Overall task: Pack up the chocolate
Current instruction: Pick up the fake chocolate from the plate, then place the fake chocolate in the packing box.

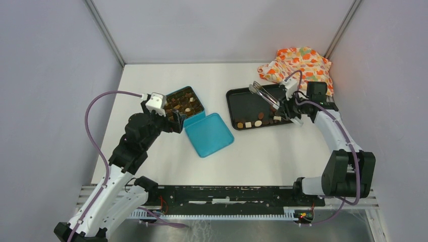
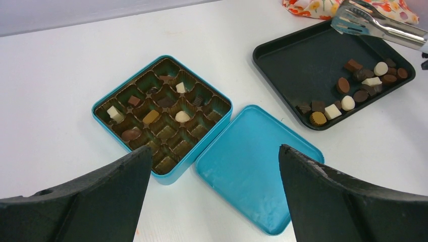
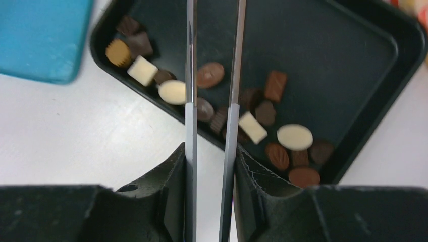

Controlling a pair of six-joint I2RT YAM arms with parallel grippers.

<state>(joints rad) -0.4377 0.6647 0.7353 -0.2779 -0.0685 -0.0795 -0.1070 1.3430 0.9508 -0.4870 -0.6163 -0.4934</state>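
Observation:
Several chocolate pieces (image 1: 258, 122), dark, lighter brown and cream-white, lie along the near edge of a black tray (image 1: 247, 103); they also show in the right wrist view (image 3: 295, 136). A teal box (image 1: 184, 103) with a brown cupped insert holds several pieces (image 2: 151, 117). Its lid (image 1: 209, 134) lies flat beside it. My right gripper (image 3: 211, 148) is shut on the handles of metal tongs (image 3: 190, 75), whose arms reach over the tray. My left gripper (image 2: 214, 148) is open and empty, above the near end of the box.
An orange flowery cloth (image 1: 298, 63) lies crumpled at the back right, behind the tray. The tongs' tips (image 2: 373, 25) hover over the tray's far part. Grey walls close the table on three sides.

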